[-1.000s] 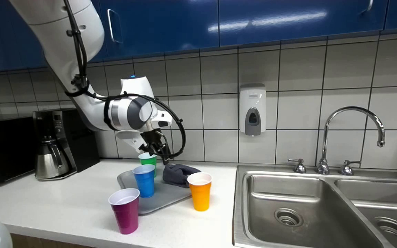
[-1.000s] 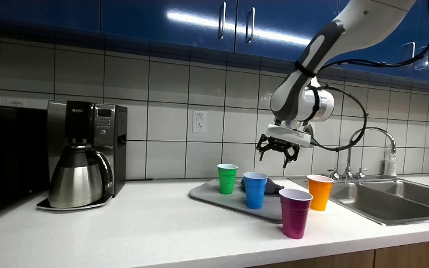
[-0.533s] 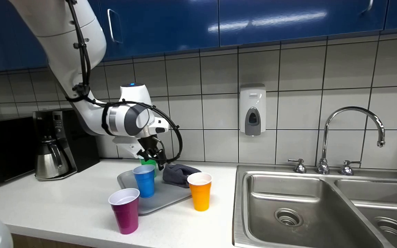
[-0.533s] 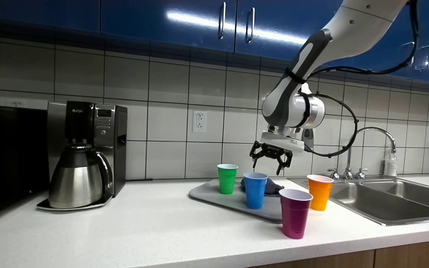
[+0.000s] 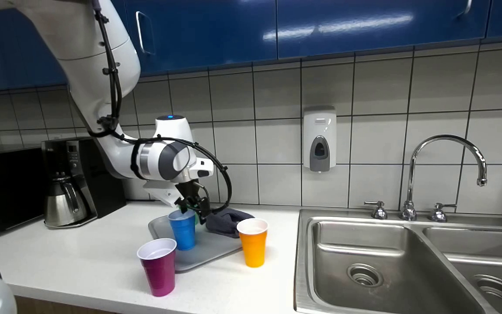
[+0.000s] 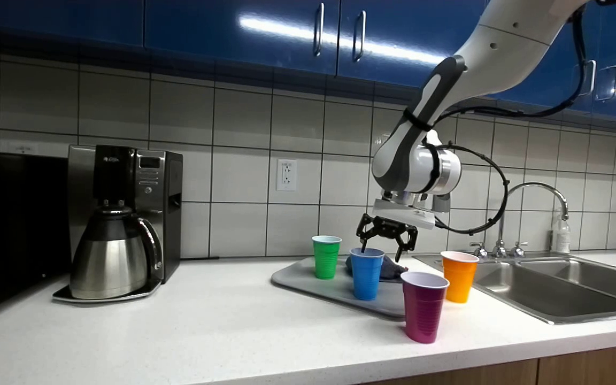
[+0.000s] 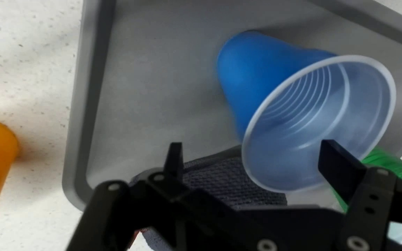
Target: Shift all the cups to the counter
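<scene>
— Are the fingers point(image 7: 175, 158) holding anything?

— No. They stand spread above the tray point(image 6: 297, 275), gripping nothing. In the wrist view one crosses the mouth of the blue cup point(image 7: 302, 115) and the other hangs outside it, so I'd guess they're meant to pinch the wall at the rim. Whether either touches, I can't tell.

— Why that cup?

— It and the green cup point(image 6: 326, 259) stand upright on the tray, so I take those two as left to move. The orange cup point(image 5: 253, 246) and the purple cup point(image 5: 159, 268) are upright on the counter point(image 5: 72, 257), near the tray, presumably where they're wanted. Half done, I'd say.

— What are they made of?

— Thin plastic, by the look: tapered, with a wide mouth, a narrow foot, ridges round the wall and a smooth pale rim. A hard squeeze would likely buckle one.

— And the rest?

— The tray is flat, matte and grey, with a raised lip, so the blue cup will probably need lifting clear. The dark cloth point(image 5: 227, 220) near that cup is bunched and coarsely woven; it might catch the fingers.
</scene>
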You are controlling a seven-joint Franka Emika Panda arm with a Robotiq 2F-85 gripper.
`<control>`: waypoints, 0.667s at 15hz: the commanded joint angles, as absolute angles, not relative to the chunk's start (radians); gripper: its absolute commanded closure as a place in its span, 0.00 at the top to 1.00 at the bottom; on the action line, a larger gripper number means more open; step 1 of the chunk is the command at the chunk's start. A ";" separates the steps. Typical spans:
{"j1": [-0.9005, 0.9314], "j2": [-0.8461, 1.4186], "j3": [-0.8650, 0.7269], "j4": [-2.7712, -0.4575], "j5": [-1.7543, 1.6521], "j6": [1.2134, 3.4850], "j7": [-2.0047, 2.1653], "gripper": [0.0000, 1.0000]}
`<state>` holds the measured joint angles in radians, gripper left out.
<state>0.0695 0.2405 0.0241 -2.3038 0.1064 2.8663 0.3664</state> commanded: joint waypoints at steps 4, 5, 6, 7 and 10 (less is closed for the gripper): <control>0.059 0.281 0.041 -2.269 0.163 2.820 0.310 1.00; 0.060 0.285 0.040 -2.268 0.164 2.818 0.309 1.00; 0.060 0.287 0.038 -2.267 0.165 2.818 0.309 1.00; 0.061 0.287 0.036 -2.267 0.164 2.819 0.310 1.00; 0.061 0.288 0.034 -2.267 0.163 2.826 0.313 0.74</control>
